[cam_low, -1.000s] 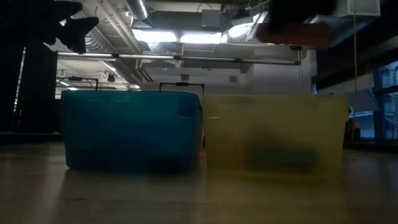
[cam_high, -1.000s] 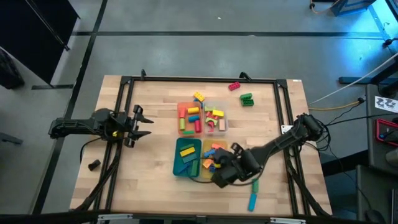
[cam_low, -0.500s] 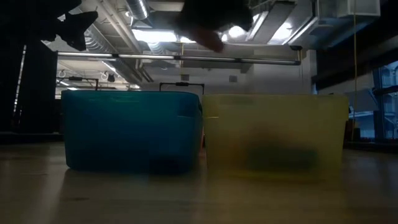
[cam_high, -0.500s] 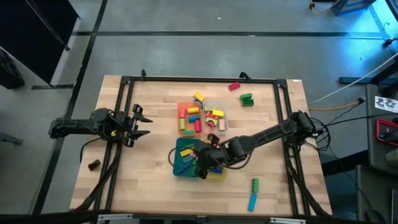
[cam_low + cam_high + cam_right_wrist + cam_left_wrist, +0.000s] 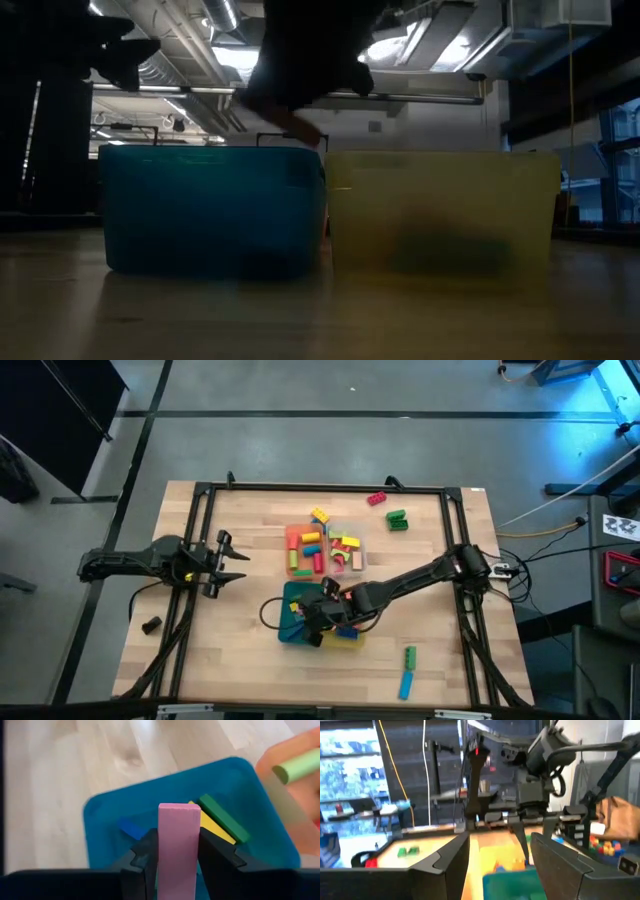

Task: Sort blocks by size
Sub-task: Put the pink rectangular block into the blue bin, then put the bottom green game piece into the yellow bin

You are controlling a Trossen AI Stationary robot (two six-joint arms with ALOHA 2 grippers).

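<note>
My right gripper point(image 5: 178, 851) is shut on a pink bar point(image 5: 178, 827) and hangs over the teal tray point(image 5: 105, 820), which holds a yellow point(image 5: 215, 827), a green point(image 5: 224, 818) and a blue block point(image 5: 131, 827). From above, that gripper point(image 5: 312, 620) sits over the teal tray point(image 5: 290, 628), beside the yellow tray point(image 5: 348, 637). The orange tray point(image 5: 304, 550) and clear tray point(image 5: 348, 553) behind them hold several blocks. My left gripper point(image 5: 243, 565) waits open at the table's left, above the surface. My right gripper pinches the pink bar by its two long sides point(image 5: 178, 855) between its two fingers point(image 5: 147, 857). The bar lies along the fingers and sticks out past their tips. The fingers slant down from the table's right. The bar is lifted clear above the teal tray.
Loose blocks lie on the table: a red point(image 5: 377, 499) and a green one point(image 5: 397, 519) at the far right, a green point(image 5: 410, 656) and a blue bar point(image 5: 406, 685) at the near right. A small black object point(image 5: 151, 625) lies near the left edge.
My right gripper has swung toward the table's left with the pink bar, from over the yellow tray's near side to over the teal tray, sinking a little and turning about its wrist.
</note>
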